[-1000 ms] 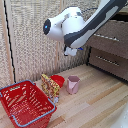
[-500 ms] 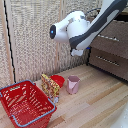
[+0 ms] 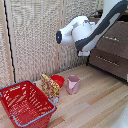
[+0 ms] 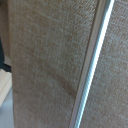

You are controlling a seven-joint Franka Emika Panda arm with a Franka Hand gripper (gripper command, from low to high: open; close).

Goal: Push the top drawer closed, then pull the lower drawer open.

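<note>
A dark-brown cabinet stands at the exterior view's right. Its top drawer (image 3: 119, 33) is partly hidden behind my white and black arm, and I cannot tell whether it stands open. Below it the lower drawer (image 3: 108, 63) shows a slim silver bar handle (image 3: 107, 60) and looks shut. My gripper (image 3: 84, 52) hangs in front of the cabinet's near end, its fingers too blurred to read. The wrist view shows mostly the cabinet's brown drawer front with its silver handle (image 4: 90, 65); no fingers appear in it.
A red wire basket (image 3: 24, 102) sits on the wood floor at the exterior view's lower left. Beside it stand a patterned box (image 3: 49, 86), a red bowl (image 3: 58, 80) and a pink cup (image 3: 73, 84). Woven screen panels (image 3: 35, 35) form the back wall.
The arm's wrist has moved sideways in front of the cabinet. The drawers and the things on the floor have not moved.
</note>
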